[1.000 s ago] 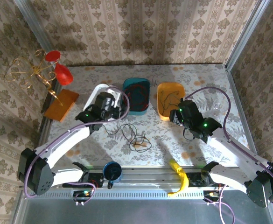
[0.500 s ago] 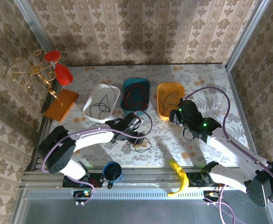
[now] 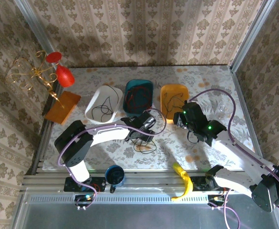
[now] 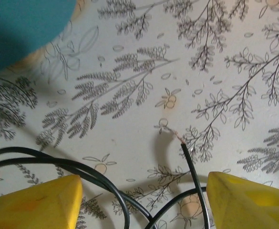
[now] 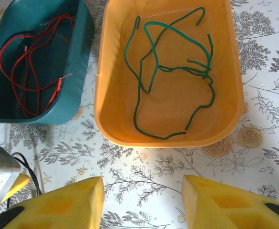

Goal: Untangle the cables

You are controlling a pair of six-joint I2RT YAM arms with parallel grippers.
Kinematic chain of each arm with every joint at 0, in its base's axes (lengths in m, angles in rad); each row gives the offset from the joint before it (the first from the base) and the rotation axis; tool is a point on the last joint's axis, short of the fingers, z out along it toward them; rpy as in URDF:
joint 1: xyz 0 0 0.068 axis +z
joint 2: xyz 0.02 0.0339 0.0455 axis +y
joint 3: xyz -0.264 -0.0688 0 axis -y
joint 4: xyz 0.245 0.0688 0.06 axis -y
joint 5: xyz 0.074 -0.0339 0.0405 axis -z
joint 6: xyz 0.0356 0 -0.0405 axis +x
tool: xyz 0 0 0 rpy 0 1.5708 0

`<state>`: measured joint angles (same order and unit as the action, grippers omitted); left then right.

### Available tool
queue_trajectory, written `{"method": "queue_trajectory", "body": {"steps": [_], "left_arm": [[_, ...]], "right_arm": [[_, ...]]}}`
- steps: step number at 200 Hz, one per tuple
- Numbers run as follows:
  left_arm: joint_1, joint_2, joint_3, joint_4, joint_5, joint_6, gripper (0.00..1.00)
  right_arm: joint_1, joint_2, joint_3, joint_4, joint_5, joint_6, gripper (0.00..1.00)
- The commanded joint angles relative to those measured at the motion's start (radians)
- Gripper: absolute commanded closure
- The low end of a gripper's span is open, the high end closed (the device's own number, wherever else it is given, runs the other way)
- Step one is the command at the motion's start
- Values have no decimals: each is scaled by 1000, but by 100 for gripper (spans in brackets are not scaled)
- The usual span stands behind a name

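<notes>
green cable (image 5: 175, 69) — orange tub (image 5: 163, 143), black cable (image 4: 194, 171) on table (image 4: 129, 119)

You've got beige damask wallpaper (image 3: 144, 28) on 3 sides, alu posts (image 3: 250, 36) at the back corners. Tbl (image 3: 203, 78) w/ leafy floral cloth, brighter patches at back; alu rail (image 3: 144, 182) along near edge.

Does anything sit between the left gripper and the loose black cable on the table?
Nothing visible does. The black cable lies on bare tablecloth, already between the fingers of the open left gripper.
</notes>
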<state>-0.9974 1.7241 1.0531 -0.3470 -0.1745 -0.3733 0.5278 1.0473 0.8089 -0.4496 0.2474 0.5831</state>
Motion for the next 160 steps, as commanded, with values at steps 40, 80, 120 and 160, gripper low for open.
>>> {"method": "queue_trajectory", "body": {"steps": [40,80,120,160], "left_arm": [[-32,54,76,-171,-80,-31,39],[-29,55,61,-161,-62,-54,55],[-13,71,56,-171,-49,-64,66],[-4,60,29,-168,-44,-72,68]], "right_arm": [[-6,-18,-16,-16,10,14,52],[-6,-13,-14,-14,8,15,52],[-6,-13,-11,-17,9,15,52],[-6,-18,-13,-23,13,12,52]]}}
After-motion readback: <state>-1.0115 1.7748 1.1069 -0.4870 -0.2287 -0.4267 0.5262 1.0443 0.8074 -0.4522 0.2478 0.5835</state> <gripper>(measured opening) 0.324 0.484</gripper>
